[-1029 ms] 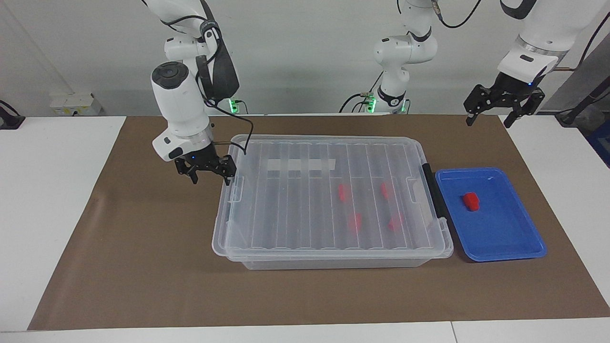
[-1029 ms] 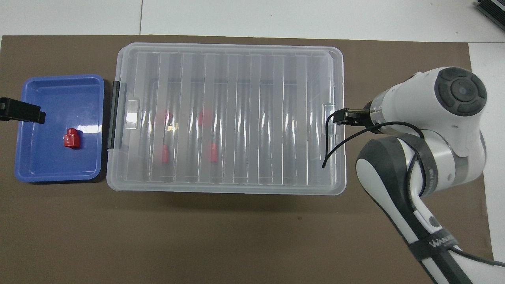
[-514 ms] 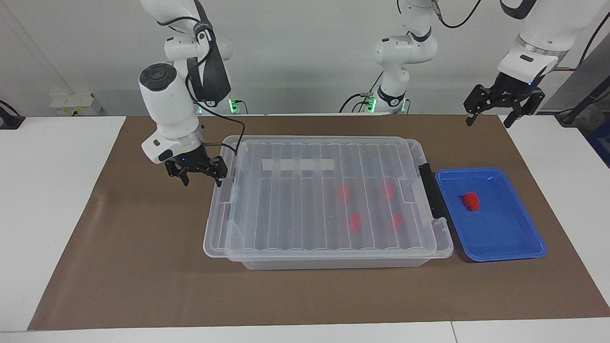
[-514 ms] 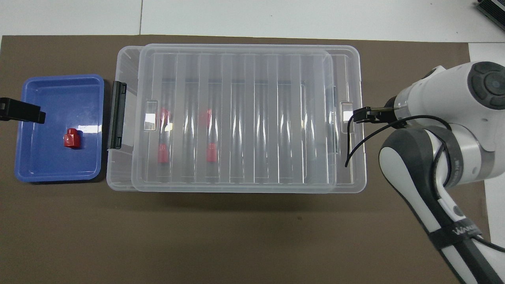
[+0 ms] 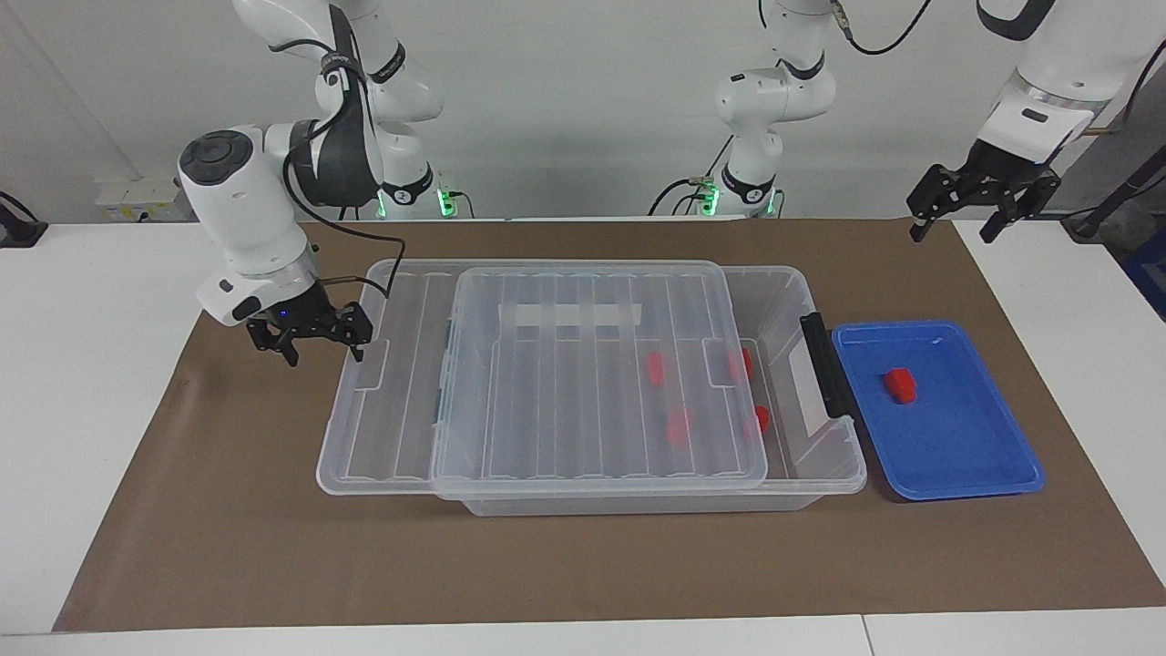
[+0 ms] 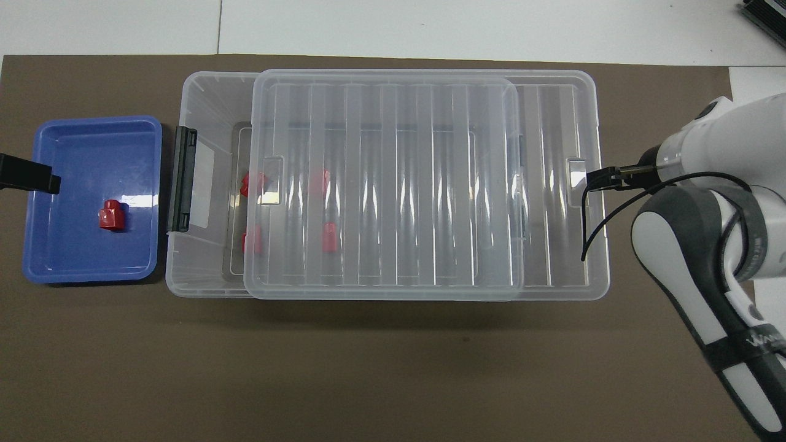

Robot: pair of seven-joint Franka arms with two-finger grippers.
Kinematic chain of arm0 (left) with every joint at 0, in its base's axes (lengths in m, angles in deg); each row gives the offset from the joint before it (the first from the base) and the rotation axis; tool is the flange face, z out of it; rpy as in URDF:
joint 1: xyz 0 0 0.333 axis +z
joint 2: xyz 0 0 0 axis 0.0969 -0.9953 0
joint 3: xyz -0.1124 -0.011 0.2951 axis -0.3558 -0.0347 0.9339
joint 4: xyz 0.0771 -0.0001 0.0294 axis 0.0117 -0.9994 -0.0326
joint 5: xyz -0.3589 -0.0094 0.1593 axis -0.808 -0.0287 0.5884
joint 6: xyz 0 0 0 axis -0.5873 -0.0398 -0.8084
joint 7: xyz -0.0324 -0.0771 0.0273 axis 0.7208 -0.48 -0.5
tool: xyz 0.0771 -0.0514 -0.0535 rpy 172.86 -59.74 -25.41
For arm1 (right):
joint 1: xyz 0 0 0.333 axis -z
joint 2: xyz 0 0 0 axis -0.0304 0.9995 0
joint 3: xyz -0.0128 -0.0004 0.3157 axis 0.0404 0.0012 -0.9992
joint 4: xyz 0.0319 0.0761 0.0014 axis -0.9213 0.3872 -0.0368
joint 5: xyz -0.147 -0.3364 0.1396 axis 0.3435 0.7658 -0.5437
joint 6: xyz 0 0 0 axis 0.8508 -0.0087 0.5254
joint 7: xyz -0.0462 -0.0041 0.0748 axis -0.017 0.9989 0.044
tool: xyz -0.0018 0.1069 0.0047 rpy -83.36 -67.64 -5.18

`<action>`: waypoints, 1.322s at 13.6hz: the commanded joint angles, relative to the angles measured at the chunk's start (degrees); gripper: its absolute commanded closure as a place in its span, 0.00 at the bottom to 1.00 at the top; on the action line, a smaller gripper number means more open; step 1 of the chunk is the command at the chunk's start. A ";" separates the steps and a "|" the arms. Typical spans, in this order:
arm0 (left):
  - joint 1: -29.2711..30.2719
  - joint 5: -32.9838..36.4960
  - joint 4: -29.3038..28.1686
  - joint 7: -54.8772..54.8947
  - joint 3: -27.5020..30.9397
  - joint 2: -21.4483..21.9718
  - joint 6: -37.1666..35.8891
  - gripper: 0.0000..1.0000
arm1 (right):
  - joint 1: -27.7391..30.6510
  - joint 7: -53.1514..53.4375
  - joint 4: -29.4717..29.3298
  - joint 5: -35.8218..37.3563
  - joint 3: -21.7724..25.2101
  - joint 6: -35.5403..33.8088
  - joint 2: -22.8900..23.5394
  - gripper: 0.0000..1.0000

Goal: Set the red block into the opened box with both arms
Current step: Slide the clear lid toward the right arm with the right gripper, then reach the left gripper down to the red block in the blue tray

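left end effector [image 5: 984, 202] whole facing — overhead, one fingertip.

- My box [image 5: 824, 456]: clear plastic, glossy, see-through walls.
- Its lid [image 5: 597, 374]: the same clear plastic, ribbed, with glare streaks along the ribs; a matt white tape strip [image 5: 569, 315] is stuck on the box.
- Latch [image 5: 823, 363]: black plastic.
- Red block [image 5: 901, 385]: shiny plastic.
- Blue tray [image 5: 966, 474], right of frame: glossy plastic, with highlights.
- Brown mat [image 5: 273, 547]: matt, paper-like.
- My arms' shells [image 5: 241, 205]: smooth white plastic.

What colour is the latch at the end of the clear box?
Black; the latch on the box shows best in the overhead view.
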 commanded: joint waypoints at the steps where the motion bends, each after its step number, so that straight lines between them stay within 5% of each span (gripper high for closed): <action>1: 0.13 -0.18 -4.82 0.11 -0.33 2.74 4.50 0.00 | 3.40 -6.30 0.75 0.52 -0.52 1.08 0.11 0.01; 8: 1.62 2.63 -21.08 0.29 -0.33 8.81 18.76 0.00 | 9.11 -17.47 0.67 0.52 -0.52 1.25 0.11 0.01; 18: 8.12 2.46 -29.18 0.02 -0.42 -4.35 39.96 0.00 | 6.93 -13.19 -0.21 0.52 -0.52 -1.46 -0.85 0.01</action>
